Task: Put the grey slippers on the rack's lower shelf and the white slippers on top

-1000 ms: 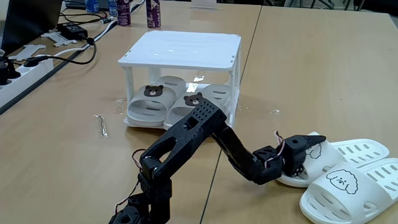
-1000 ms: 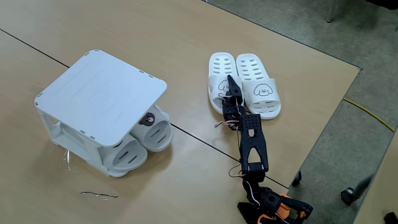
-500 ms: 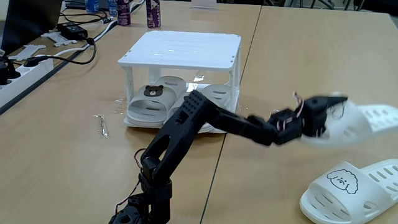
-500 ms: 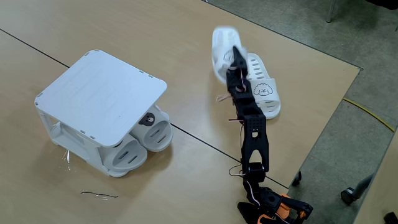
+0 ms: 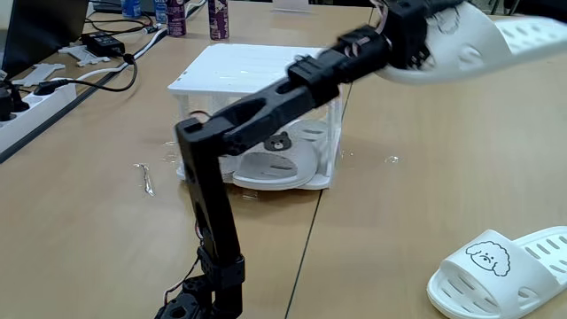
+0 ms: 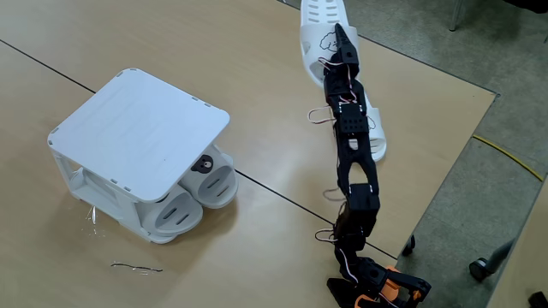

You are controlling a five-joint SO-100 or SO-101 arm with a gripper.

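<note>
My black two-finger gripper [image 5: 434,27] is clamped on the strap end of one cream-white rubber slide with a dog-face drawing [image 5: 478,40], and I have it lifted clear of the table, off to the side of the rack. In the other fixed view the same lifted slipper [image 6: 318,24] hangs off the arm's tip, sole tilted.

I judge it light and fairly springy: it holds its shape in the air without sagging, so the strap's edge is a sound grip, though the smooth rubber could pivot between the fingers.

Its mate, the second white slide [image 5: 505,270], lies flat on the wooden table [image 5: 416,177], well apart from the small white two-tier plastic rack [image 5: 257,75]. The grey bear-badge slides [image 6: 197,192] sit on the lower shelf; the grooved top panel [image 6: 141,128] is bare.
</note>
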